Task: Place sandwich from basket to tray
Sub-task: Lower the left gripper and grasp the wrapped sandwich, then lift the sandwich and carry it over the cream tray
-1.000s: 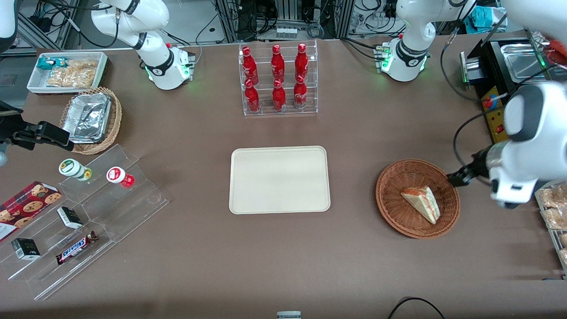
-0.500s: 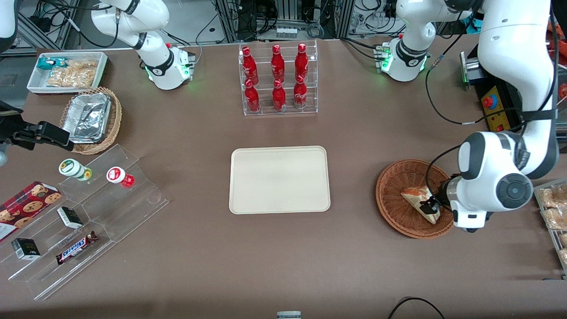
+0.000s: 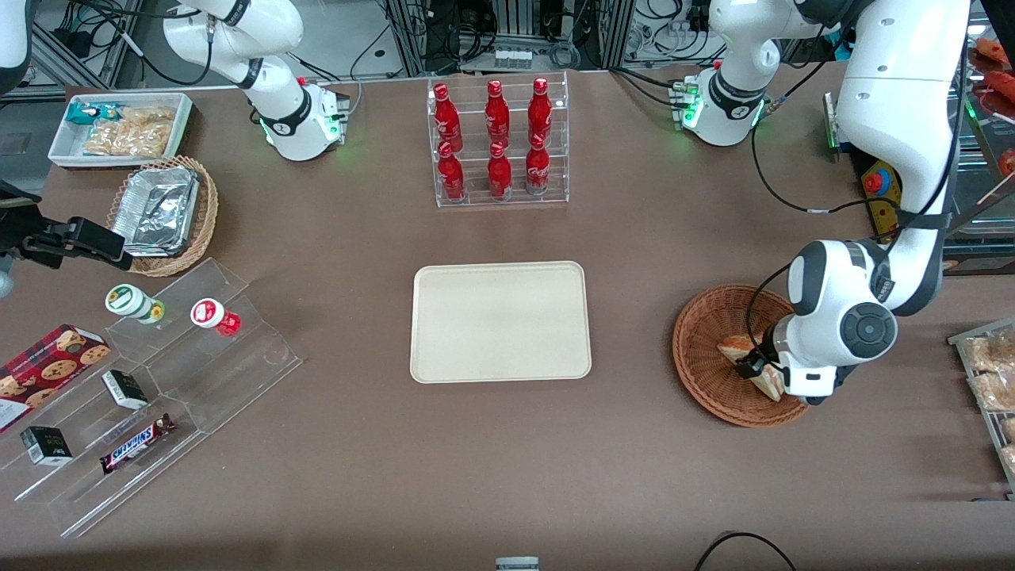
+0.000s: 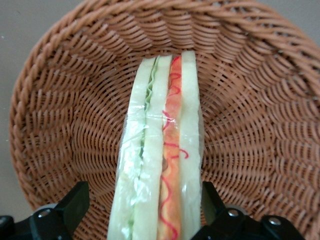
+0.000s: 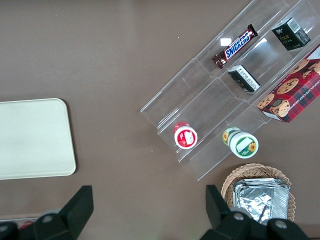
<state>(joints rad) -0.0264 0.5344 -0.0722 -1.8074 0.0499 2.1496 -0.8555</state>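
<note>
The clear-wrapped sandwich (image 3: 733, 346) lies in the reddish-brown wicker basket (image 3: 702, 349) toward the working arm's end of the table. My left gripper (image 3: 755, 369) is down in the basket over the sandwich and hides part of it. In the left wrist view the sandwich (image 4: 160, 165) stands on edge between the two black fingers (image 4: 75, 207), white bread with green and red filling. The jaws are open and straddle it; one finger is apart from the wrap, the other is at its edge. The basket weave (image 4: 60, 125) surrounds it. The cream tray (image 3: 499, 321) lies bare at the table's middle.
A clear rack of red bottles (image 3: 498, 143) stands farther from the camera than the tray. A stepped clear display with snacks (image 3: 151, 388), a tan basket with foil containers (image 3: 162, 214) and a white bin (image 3: 119, 127) lie toward the parked arm's end. Bagged snacks (image 3: 987, 373) lie beside the basket.
My left arm has swung in over the basket and come down, bringing the open gripper around the sandwich. The sandwich and basket have not moved.
</note>
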